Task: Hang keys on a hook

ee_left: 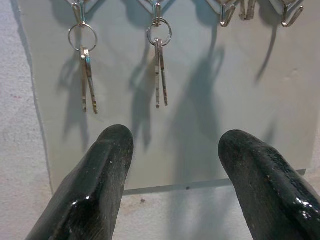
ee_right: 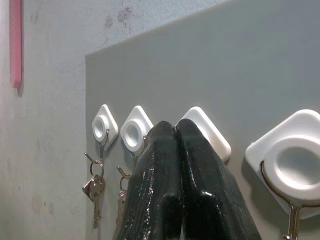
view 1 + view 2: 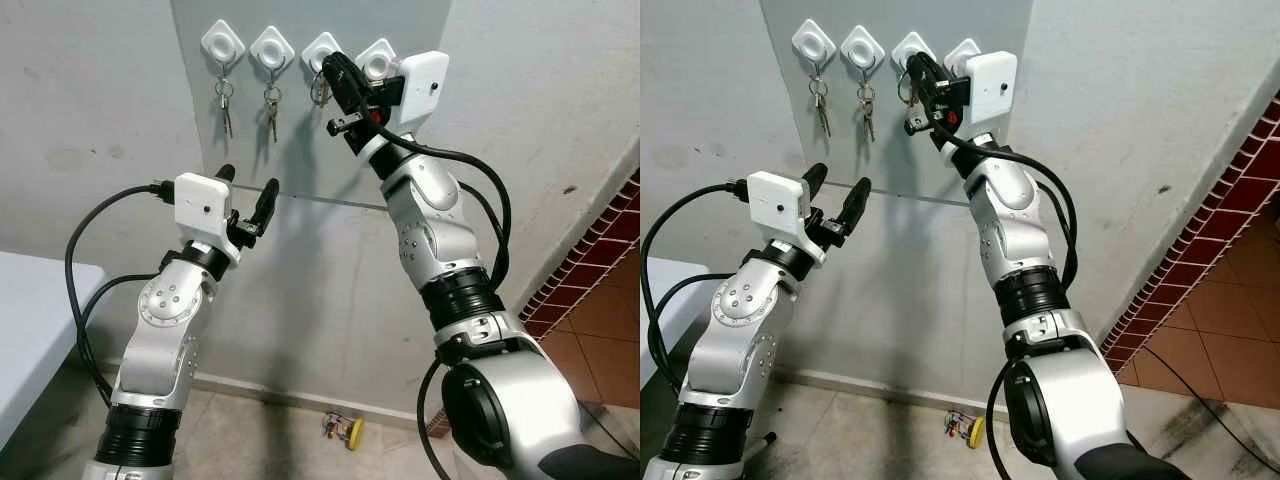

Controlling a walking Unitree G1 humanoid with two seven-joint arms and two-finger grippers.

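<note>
Four white diamond-shaped hooks sit in a row on a grey wall panel (image 3: 300, 150). Keys (image 3: 225, 100) hang from the first hook (image 3: 222, 42), and another set (image 3: 271, 105) from the second hook (image 3: 272, 46). My right gripper (image 3: 330, 62) is raised to the third hook (image 3: 322, 47) with its fingers pressed together. A bunch of keys (image 3: 319, 92) dangles at its tips, right by that hook. The fourth hook (image 2: 295, 165) is bare. Lower down, my left gripper (image 3: 248, 182) stands open, apart from the panel and below the first two hooks.
A white table (image 3: 30, 320) edge is at the lower left. A small yellow-tagged object (image 3: 346, 431) lies on the floor by the wall base. Red tiling (image 3: 600, 270) edges the foot of the wall at the right.
</note>
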